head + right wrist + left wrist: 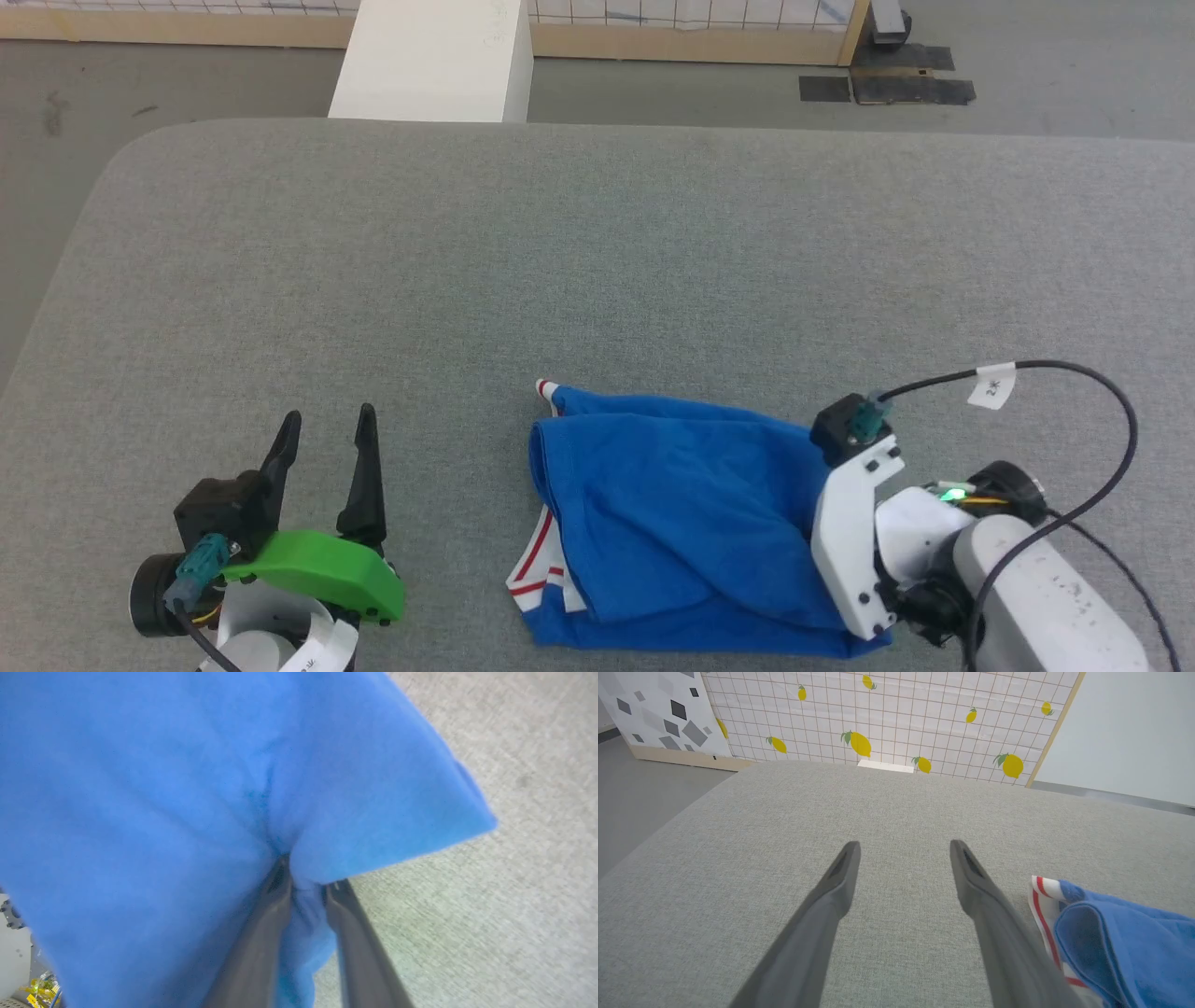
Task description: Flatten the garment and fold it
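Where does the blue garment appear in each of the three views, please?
Head view: garment at lower centre-right.
Left wrist view: garment in lower right corner.
Right wrist view: garment covers upper left, pinched in the right claw.
Shared landmark: the grey table beneath it.

light: bright, even, diffuse
shadows: faint, soft, beside royal-blue soft jersey garment (pixel 672 504)
right wrist view: garment smeared, grey woven tabletop (pixel 490 905) beside it blurred
left wrist view: sharp, edges bowed
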You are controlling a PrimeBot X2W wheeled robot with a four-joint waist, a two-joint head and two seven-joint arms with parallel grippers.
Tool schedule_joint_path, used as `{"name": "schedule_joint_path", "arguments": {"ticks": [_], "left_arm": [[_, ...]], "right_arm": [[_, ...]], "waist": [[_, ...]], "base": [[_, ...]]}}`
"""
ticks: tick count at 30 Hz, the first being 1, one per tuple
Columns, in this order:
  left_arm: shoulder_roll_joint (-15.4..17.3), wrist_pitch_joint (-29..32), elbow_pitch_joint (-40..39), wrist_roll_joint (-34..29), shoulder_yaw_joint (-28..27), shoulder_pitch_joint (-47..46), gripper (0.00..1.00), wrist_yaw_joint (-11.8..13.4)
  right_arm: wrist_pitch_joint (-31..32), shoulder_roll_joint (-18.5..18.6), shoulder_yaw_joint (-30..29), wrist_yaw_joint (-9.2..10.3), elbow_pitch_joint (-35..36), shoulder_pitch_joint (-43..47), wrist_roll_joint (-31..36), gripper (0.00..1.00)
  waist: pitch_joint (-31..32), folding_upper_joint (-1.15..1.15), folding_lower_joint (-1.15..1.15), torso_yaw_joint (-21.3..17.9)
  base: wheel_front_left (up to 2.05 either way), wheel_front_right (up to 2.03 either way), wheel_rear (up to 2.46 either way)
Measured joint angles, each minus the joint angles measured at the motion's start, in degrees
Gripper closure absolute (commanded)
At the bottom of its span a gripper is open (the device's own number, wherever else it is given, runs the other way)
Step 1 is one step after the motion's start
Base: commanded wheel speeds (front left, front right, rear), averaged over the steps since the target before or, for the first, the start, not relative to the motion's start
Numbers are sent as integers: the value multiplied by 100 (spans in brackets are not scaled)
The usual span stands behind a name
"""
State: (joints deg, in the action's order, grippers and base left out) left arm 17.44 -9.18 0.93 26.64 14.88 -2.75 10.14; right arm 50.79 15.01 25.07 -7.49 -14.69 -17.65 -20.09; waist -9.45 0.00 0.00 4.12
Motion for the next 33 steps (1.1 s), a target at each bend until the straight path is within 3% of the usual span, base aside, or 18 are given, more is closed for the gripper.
{"name": "schedule_joint_path", "arguments": {"ticks": [10,17,26,33], "left_arm": [[1,-62,27,35,-34,8,0,7],[12,-107,-24,60,-66,59,0,56],[64,-45,-170,58,-44,27,0,107],[203,215,-363,-48,55,-344,0,118]], "right_arm": [[-403,100,64,-10,-110,-58,-119,100],[-491,444,205,-10,19,-341,-258,100],[-374,1146,299,-9,-63,-915,-571,100],[-528,1395,178,-9,-643,-1539,-671,100]], "waist": [[108,0,0,-60],[189,0,0,-358],[146,0,0,-1238],[-81,0,0,-2039]], "base": [[0,0,0],[0,0,0],[0,0,0],[0,0,0]]}}
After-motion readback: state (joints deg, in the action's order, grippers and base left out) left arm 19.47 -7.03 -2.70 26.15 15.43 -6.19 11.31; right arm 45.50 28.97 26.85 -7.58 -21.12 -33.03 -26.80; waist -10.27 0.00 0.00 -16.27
